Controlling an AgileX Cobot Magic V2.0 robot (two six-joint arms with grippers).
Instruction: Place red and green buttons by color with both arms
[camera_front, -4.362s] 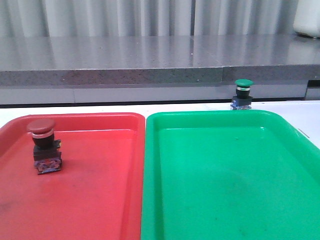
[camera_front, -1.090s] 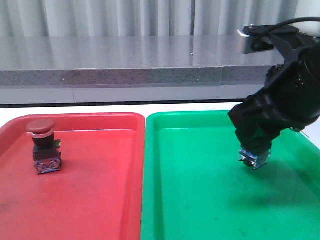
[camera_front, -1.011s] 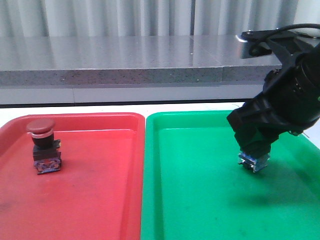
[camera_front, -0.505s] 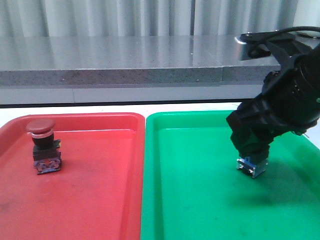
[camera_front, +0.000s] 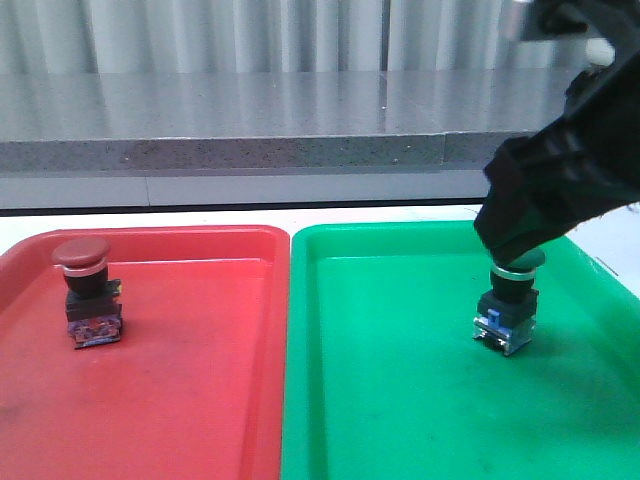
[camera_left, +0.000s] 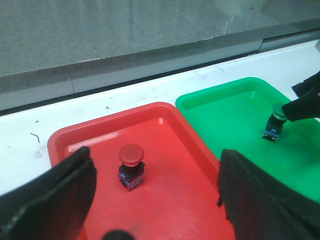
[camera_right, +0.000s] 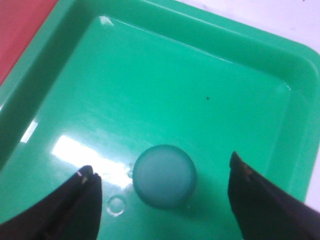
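Note:
The red button (camera_front: 85, 290) stands upright in the red tray (camera_front: 180, 400), at its far left. The green button (camera_front: 508, 308) stands upright in the green tray (camera_front: 400, 390), right of middle. My right gripper (camera_front: 515, 245) hangs just above the green cap. In the right wrist view it (camera_right: 161, 170) is open, its fingers wide on both sides of the green cap (camera_right: 164, 176) without touching it. My left gripper (camera_left: 155, 154) is open and empty, high above the red tray, with the red button (camera_left: 131, 160) below it. It is out of the front view.
The two trays lie side by side on a white table (camera_front: 200, 214). A grey stone ledge (camera_front: 250, 150) runs along behind them. The left wrist view also shows the green button (camera_left: 275, 122) under the right gripper (camera_left: 306, 102).
My right gripper lowered the green button onto the green tray, let it go and rose a little. The button now stands free. The red button has not moved.

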